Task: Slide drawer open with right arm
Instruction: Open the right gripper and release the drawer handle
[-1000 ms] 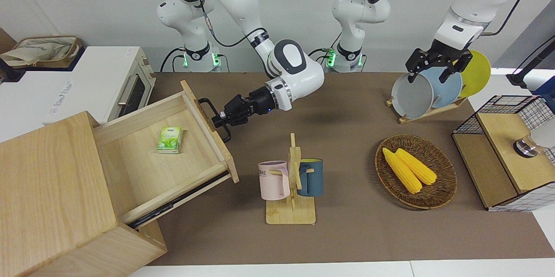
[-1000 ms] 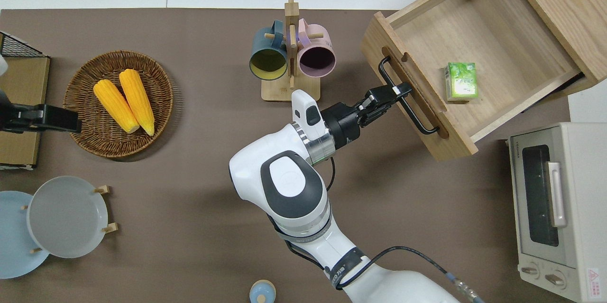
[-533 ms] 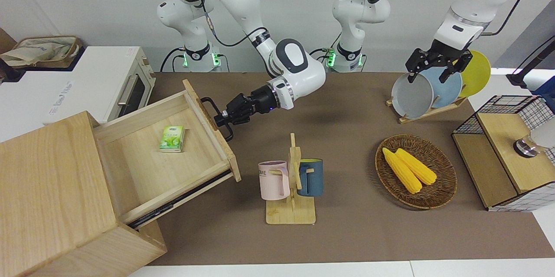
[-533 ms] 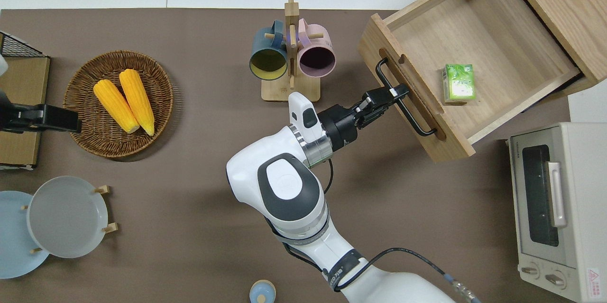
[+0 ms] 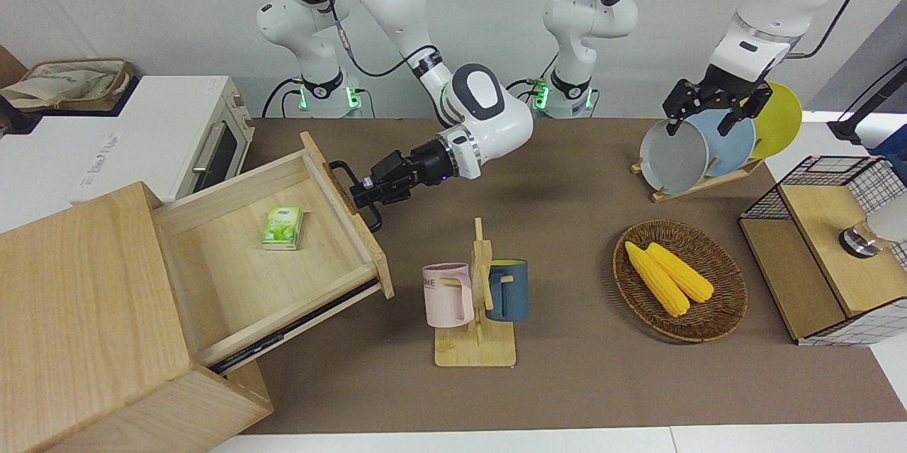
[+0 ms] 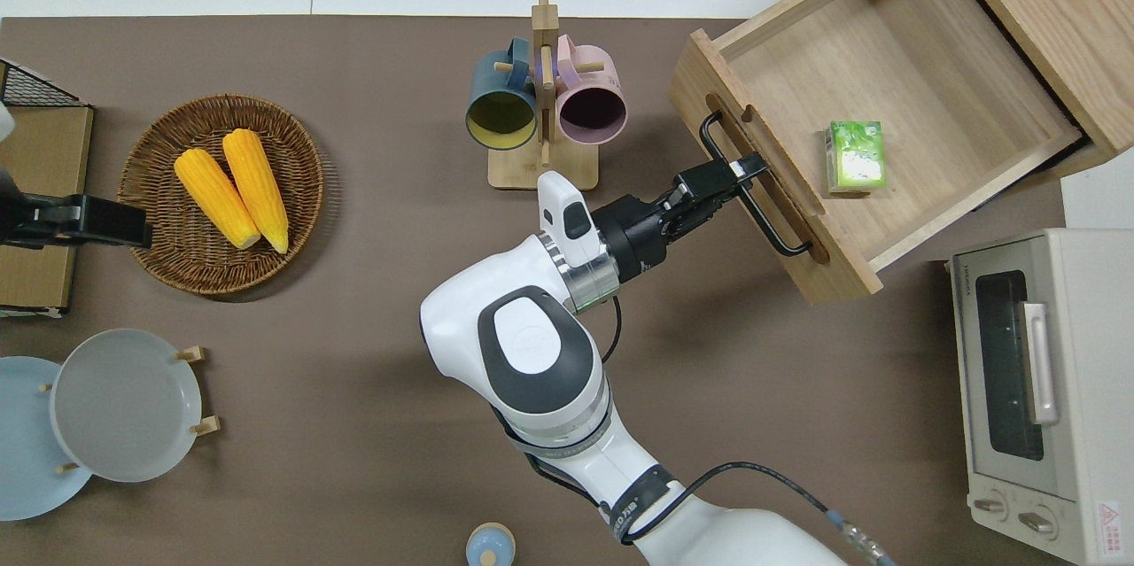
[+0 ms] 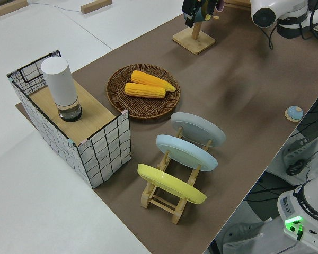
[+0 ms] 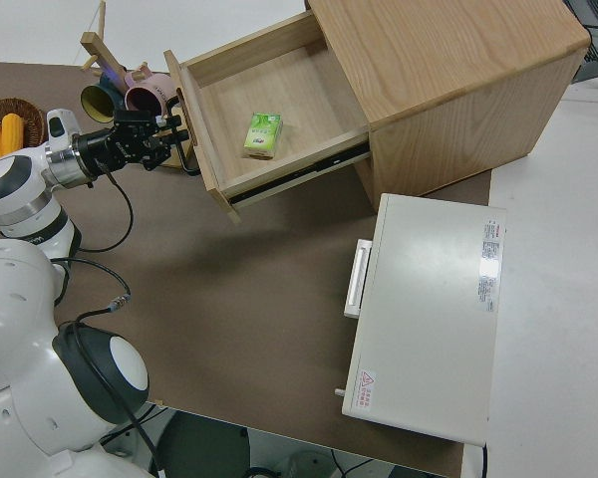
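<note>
The light-wood drawer (image 5: 248, 283) stands pulled far out of the big wooden box (image 5: 85, 311). It also shows in the overhead view (image 6: 930, 79) and the right side view (image 8: 309, 100). Its black bar handle (image 5: 339, 171) runs along its front (image 6: 772, 234). My right gripper (image 5: 363, 191) is shut on the middle of that handle, also in the overhead view (image 6: 740, 169) and the right side view (image 8: 175, 134). A small green packet (image 5: 281, 227) lies on the drawer's floor. My left arm is parked.
A mug rack (image 5: 476, 297) with a pink and a blue mug stands close to the drawer's front, farther from the robots than my right gripper. A white toaster oven (image 5: 177, 134) stands beside the box. A corn basket (image 5: 680, 279), plate rack (image 5: 701, 148) and wire-mesh rack (image 5: 829, 247) are toward the left arm's end.
My right gripper has drawn the handle slightly toward the left arm's end. The drawer and the green packet in it have slid a little farther out of the box.
</note>
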Tool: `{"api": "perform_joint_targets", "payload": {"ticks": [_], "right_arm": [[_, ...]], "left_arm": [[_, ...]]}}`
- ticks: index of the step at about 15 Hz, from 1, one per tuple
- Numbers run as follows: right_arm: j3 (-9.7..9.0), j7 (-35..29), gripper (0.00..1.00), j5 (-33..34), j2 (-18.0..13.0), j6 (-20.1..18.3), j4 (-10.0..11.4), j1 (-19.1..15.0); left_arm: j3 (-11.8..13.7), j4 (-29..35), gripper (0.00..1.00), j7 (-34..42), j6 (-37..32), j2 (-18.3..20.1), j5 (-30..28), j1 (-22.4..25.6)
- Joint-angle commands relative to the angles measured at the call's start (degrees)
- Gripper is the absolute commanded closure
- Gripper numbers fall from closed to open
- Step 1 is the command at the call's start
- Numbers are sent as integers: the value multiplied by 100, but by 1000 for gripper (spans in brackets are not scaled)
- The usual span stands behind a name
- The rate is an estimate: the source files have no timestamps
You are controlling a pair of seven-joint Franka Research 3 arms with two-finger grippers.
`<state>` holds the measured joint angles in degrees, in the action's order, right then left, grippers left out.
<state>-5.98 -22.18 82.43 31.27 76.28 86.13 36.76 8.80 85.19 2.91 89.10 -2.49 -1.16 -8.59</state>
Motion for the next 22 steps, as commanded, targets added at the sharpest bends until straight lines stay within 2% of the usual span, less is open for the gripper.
{"api": "perform_joint_targets", "payload": {"ticks": [1,3,9,11,15,18,20,22], "right_arm": [[45,-110,17,-50,-6,-228,-211,112],[45,-409,15,-270,2,-210,-342,112],[45,-708,15,-420,-6,-184,-369,112],[45,-937,15,-876,2,-166,-596,112],[45,-964,15,-1544,-7,-149,-1009,121],[27,-946,15,-1826,-24,-166,-1264,129],[-60,-911,17,-2221,-33,-158,-1589,60],[-148,-859,17,-2371,-77,-166,-1740,15]], "left_arm": [[95,-117,5,43,2,-76,72,-99],[95,-117,2,43,2,-76,72,-99],[95,-117,5,43,2,-76,71,-99],[95,-117,5,43,2,-76,72,-99],[95,-117,5,43,2,-76,72,-99],[95,-117,2,43,2,-76,72,-99],[95,-117,5,43,2,-76,72,-99],[95,-117,2,43,2,-76,72,-99]]}}
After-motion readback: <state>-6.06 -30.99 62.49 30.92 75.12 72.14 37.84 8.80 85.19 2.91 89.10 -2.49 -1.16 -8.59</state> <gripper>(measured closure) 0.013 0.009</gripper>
